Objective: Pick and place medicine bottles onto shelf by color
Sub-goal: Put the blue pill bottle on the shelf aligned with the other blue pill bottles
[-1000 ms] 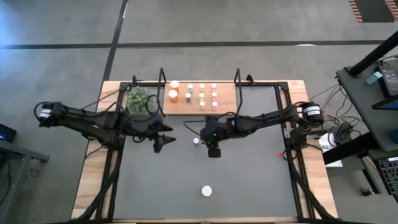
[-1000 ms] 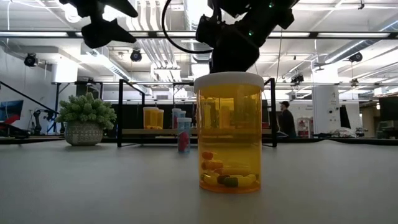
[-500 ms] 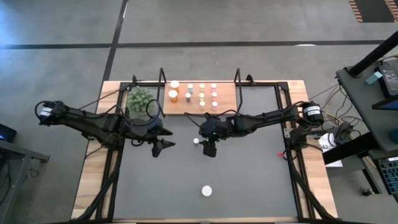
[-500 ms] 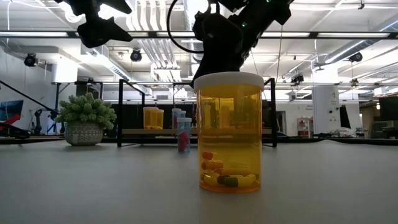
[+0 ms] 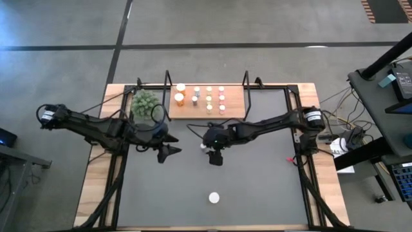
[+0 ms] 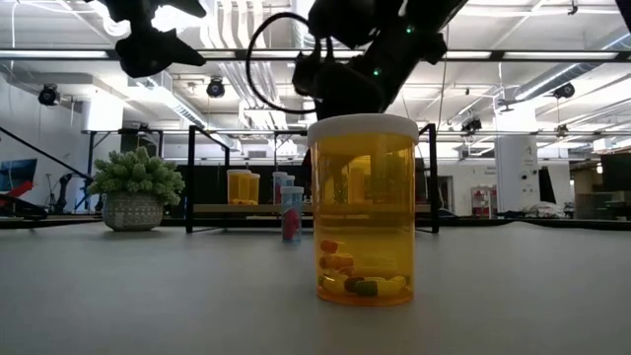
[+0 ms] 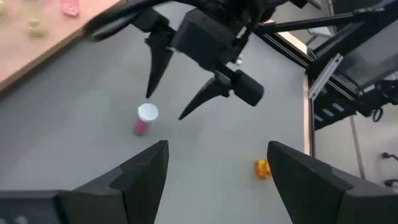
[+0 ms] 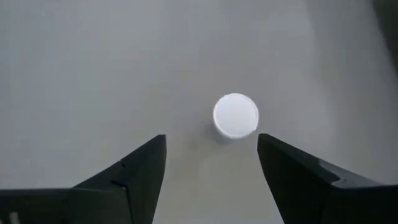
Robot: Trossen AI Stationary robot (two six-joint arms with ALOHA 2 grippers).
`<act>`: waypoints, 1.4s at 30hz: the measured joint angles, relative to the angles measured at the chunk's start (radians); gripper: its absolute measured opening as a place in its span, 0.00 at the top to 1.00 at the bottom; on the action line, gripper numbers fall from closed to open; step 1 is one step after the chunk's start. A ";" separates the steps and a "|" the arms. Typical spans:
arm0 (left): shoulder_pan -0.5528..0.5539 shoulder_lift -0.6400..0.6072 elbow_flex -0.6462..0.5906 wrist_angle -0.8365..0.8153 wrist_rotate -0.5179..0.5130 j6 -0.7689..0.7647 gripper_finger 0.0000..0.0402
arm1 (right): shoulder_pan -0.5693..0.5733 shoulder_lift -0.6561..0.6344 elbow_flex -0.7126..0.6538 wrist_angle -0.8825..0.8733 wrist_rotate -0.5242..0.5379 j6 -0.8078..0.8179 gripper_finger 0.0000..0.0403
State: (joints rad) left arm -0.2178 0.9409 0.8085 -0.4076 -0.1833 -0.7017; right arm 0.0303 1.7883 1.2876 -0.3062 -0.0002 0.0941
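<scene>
shelf (image 5: 228,109): wooden board at the counter's far edge, already carrying rows of little white-capped bottles, orange ones at one end
big orange bottle (image 6: 363,209): near the front of the counter, a few coloured pills inside
blue bottle (image 7: 144,119): upright, white cap, alone mid-counter
right hand (image 7: 170,99): wide open above it, holding nothing
left hand (image 5: 168,152): open, empty, hovering nearby

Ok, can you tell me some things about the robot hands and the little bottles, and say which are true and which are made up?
1. The right hand is open above a small blue bottle on the grey mat. True.
2. The left hand is holding a bottle. False: it holds nothing.
3. Several bottles stand on the wooden shelf. True.
4. The big orange bottle near the front is lying on its side. False: it stands upright with its white cap on.
</scene>
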 joint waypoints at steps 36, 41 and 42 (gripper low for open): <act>-0.047 0.001 -0.013 0.007 -0.007 -0.052 0.36 | -0.053 0.099 0.058 0.042 0.002 0.000 0.59; -0.047 0.001 -0.013 0.007 -0.007 -0.051 0.36 | -0.053 0.099 0.058 0.048 0.000 0.000 0.65; -0.047 0.001 -0.013 0.007 -0.007 -0.051 0.36 | -0.053 0.099 0.058 0.051 0.000 0.000 0.66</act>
State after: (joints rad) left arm -0.2646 0.9421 0.7952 -0.4004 -0.1905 -0.7532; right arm -0.0223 1.8870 1.3453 -0.2551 0.0002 0.0944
